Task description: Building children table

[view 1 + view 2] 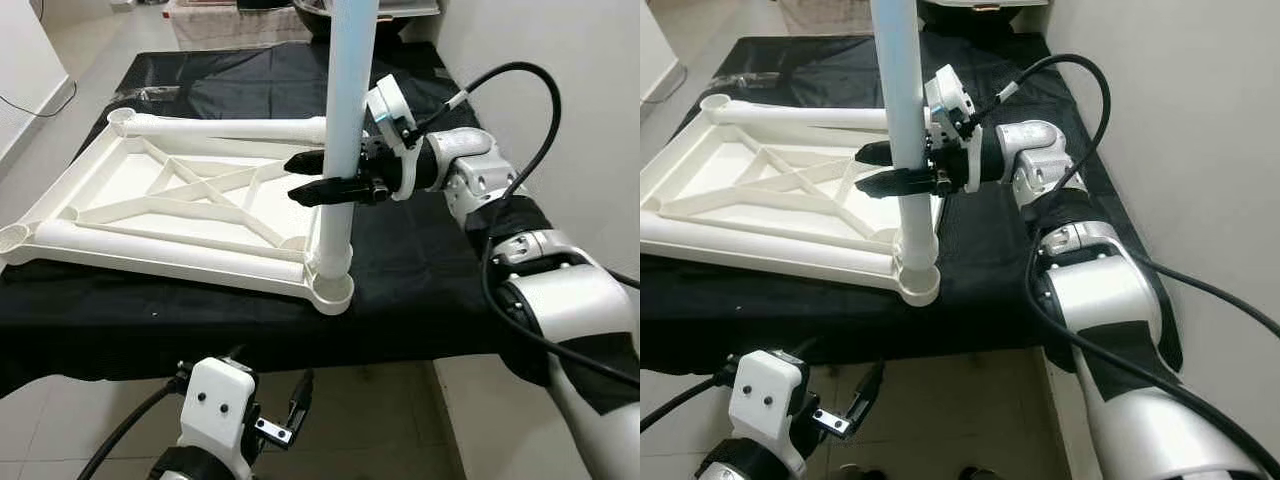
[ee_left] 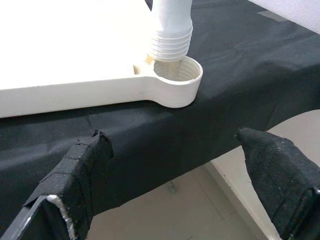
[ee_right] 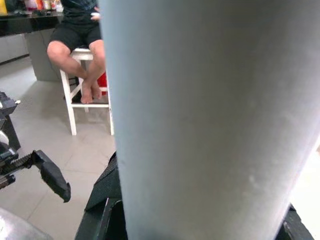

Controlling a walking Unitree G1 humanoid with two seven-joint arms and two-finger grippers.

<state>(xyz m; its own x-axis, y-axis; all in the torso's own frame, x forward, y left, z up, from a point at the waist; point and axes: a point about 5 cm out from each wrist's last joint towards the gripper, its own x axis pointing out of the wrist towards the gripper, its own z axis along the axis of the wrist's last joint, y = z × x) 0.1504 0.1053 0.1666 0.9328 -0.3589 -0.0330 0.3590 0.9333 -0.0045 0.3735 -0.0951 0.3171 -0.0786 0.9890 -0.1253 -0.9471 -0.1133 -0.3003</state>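
Gripping the upright table leg (image 1: 347, 120) with my right gripper (image 1: 322, 176) clenched on it above the corner socket (image 2: 176, 80) of the upside-down white tabletop (image 1: 150, 205), my left gripper (image 2: 175, 180), fingers spread, hangs in front of that socket, whose threads its wrist view shows not yet seated.

No readable text, label or number anywhere.
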